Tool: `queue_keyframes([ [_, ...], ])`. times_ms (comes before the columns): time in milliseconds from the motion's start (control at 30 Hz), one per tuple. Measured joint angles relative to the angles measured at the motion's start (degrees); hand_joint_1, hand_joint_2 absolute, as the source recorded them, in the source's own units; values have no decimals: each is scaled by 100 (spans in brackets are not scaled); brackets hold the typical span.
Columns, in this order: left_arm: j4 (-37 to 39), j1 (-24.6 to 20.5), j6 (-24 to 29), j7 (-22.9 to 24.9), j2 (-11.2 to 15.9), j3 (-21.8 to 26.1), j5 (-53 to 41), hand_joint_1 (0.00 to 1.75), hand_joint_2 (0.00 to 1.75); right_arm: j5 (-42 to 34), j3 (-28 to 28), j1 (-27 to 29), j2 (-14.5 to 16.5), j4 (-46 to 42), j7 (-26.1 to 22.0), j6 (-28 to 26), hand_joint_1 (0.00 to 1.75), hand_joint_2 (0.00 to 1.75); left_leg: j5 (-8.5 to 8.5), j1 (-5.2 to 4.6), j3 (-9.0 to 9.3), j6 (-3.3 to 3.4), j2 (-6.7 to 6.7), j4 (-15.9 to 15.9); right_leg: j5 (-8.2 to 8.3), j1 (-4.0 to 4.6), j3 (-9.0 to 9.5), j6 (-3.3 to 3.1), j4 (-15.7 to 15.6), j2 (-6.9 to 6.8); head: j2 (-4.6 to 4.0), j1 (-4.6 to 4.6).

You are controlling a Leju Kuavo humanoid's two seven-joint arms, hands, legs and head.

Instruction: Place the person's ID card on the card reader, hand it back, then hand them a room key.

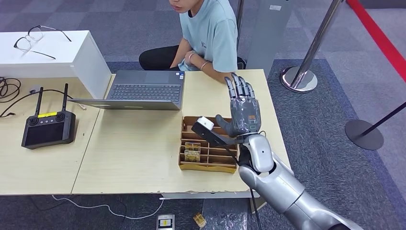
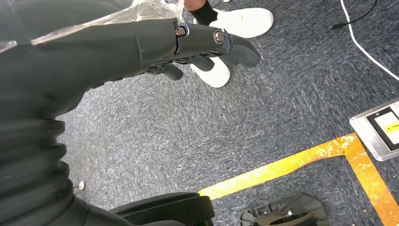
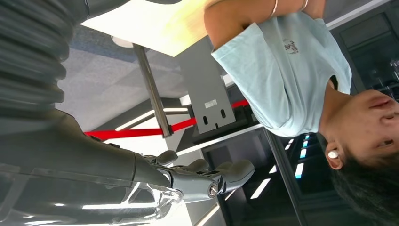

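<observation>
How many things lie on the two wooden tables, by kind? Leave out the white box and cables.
Laptop: 1
Black remote controller: 1
Cardboard tray: 1
Total: 3

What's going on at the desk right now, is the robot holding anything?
The right hand is raised over the far right part of the table, fingers spread and pointing toward the seated person, with nothing visibly in it. Just below it sits a cardboard organizer with a few cards in its slots. The left hand hangs low over the carpet, holding nothing. A laptop lies open in front of the person. I can't see any ID card or room key being passed.
</observation>
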Motion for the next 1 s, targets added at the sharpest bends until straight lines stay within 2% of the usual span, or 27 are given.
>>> queue_keyframes([
  [133,0,1,0,14,1,1,42,0,175,-94,0,-6,-25,-86,19,126,0,175,0,0,-1,0,0,0,0,0,0,0,0,0,0,0],
  [300,0,8,-1,69,4,12,163,0,175,-855,10,-51,-43,-258,96,628,0,175,0,0,-2,0,0,0,0,0,-1,0,0,0,0,1],
  [467,0,32,-9,104,4,37,262,0,175,-953,57,-160,-166,-484,316,1101,0,175,0,0,-5,0,0,1,0,0,-5,0,0,0,0,1],
  [633,0,54,11,85,-16,74,395,0,175,-1453,122,-387,-425,-852,649,2225,0,175,0,0,-7,0,0,2,0,-1,-7,0,0,0,-1,1],
  [700,0,58,23,68,-31,104,446,0,175,-1660,157,-461,-520,-996,736,2520,0,175,0,0,-8,0,0,2,0,-1,-7,0,0,0,-1,0],
  [1000,0,59,10,208,-83,234,547,0,175,-2028,345,-516,-779,-1433,911,2855,0,175,0,0,-9,0,0,1,0,0,-9,0,0,0,-1,0],
])
